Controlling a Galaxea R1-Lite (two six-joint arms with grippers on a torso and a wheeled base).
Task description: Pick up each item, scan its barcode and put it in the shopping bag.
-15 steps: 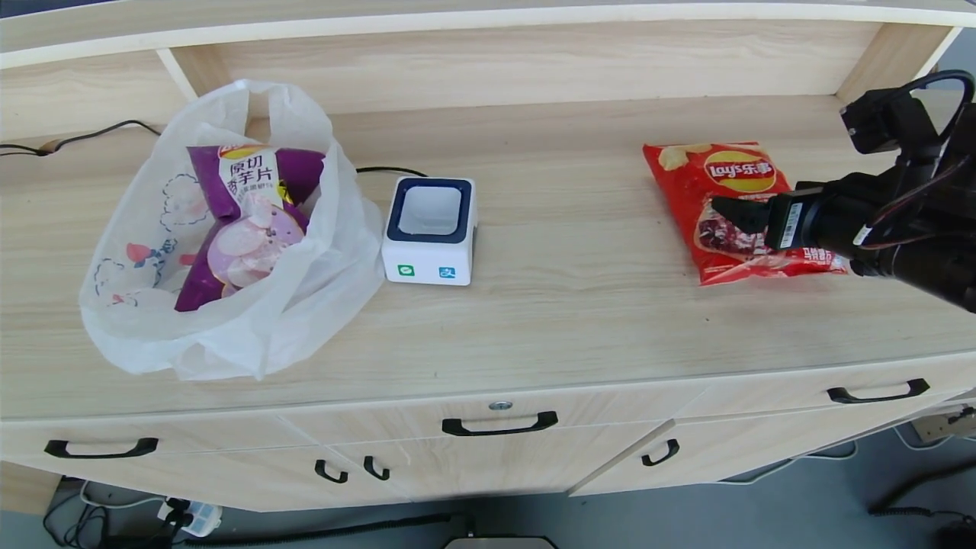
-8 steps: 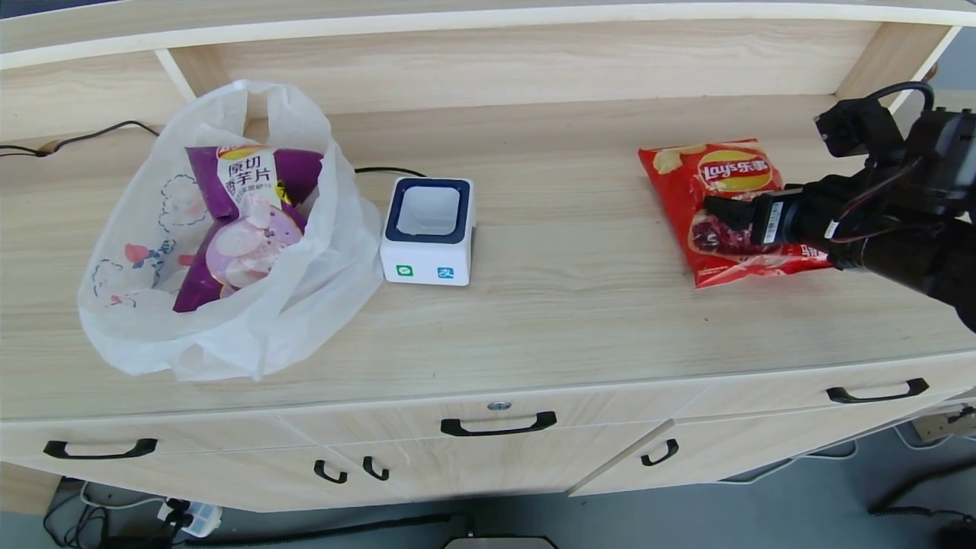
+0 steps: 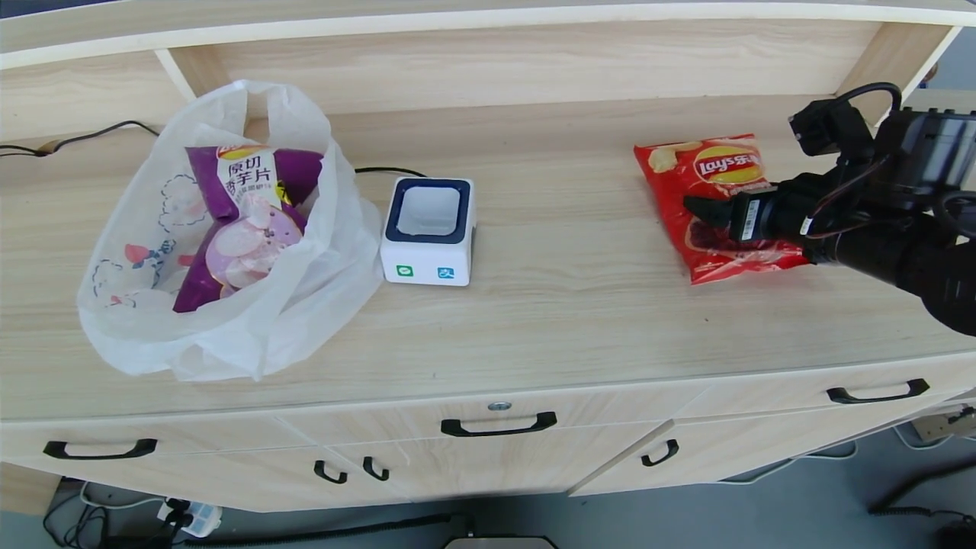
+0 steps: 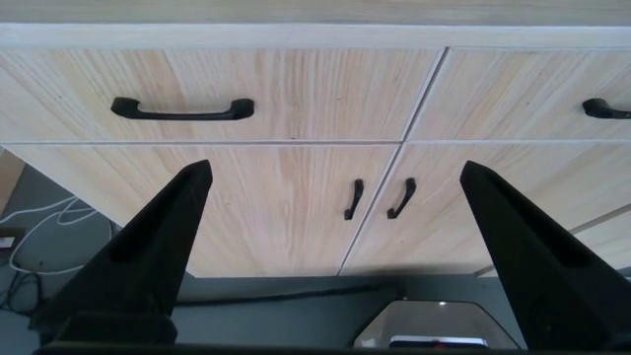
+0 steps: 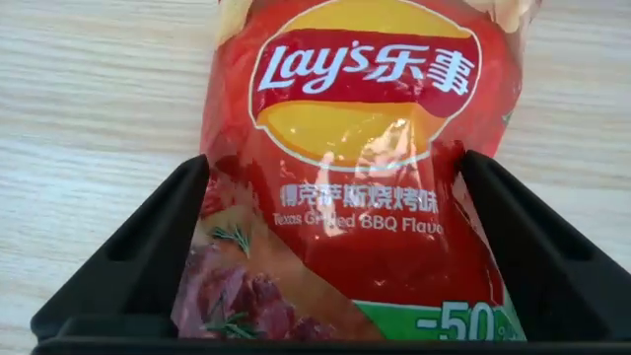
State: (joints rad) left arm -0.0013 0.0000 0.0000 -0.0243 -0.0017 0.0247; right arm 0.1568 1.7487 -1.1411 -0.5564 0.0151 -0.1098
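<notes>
Two arms are recorded. The left gripper (image 4: 335,168) is held nearest the robot, lower than the scanner (image 3: 429,229) and to its left. It is levelled at the cabinet front (image 4: 296,99), and its two fingers stand wide apart with nothing between them.

Three long drawer handles (image 3: 499,424) and three short door handles (image 3: 331,473) are counted on that front, below the scanner.

One counter (image 3: 572,320) carries the task's things. One white shopping bag (image 3: 335,252) is set just left of the scanner, its plastic reaching the scanner's side. One purple chip bag (image 3: 244,221) is seen inside it, leaning with its top toward the back. One scanner is counted, a white box with a dark-framed window facing up.

The right arm (image 3: 877,229) is stretched in from the right, well apart from the scanner, and laid roughly level over the counter with the wrist pointed toward the scanner's side. The right gripper (image 5: 335,163) is open at the one red chip bag (image 3: 713,164): its two fingers (image 5: 138,256) are spread wide apart, and the bag is seen between them, not clamped. The red chip bag is found far right of the scanner. Whether its underside rests on the counter cannot be told.

One black cable (image 3: 385,170) is seen running behind the scanner, and beyond it the back panel (image 3: 534,65) is noted.
</notes>
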